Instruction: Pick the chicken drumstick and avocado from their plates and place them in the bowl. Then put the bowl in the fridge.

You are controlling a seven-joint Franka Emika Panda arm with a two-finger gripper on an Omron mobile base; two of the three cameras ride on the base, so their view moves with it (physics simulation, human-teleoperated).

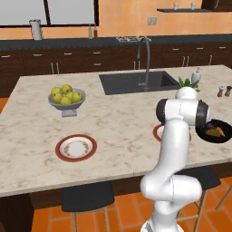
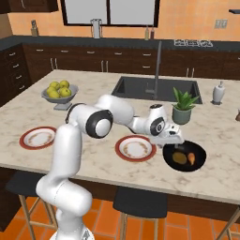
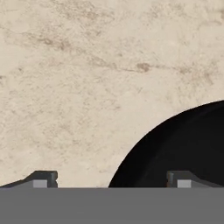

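The black bowl (image 2: 185,168) sits near the counter's front edge, right of the plates. Inside it lie the dark avocado (image 2: 178,157) and the orange chicken drumstick (image 2: 191,158), side by side. In the left base view the bowl (image 1: 225,138) holds the drumstick (image 1: 219,132) beside the avocado (image 1: 209,133). My gripper (image 2: 176,141) hangs open and empty just above the bowl's far-left rim. In the hand view its fingertips (image 3: 44,178) stand wide apart over the marble and the bowl's edge (image 3: 183,144). Both red-rimmed plates (image 2: 136,148) (image 2: 38,137) are bare. The fridge is out of view.
A grey footed bowl of yellow-green fruits (image 1: 66,99) stands at the back left. The sink (image 2: 157,89) and faucet (image 2: 158,65) lie behind the plates, a potted plant (image 2: 183,107) just behind the black bowl, a soap dispenser (image 2: 218,92) to the right. Stools (image 2: 140,201) stand below the counter edge.
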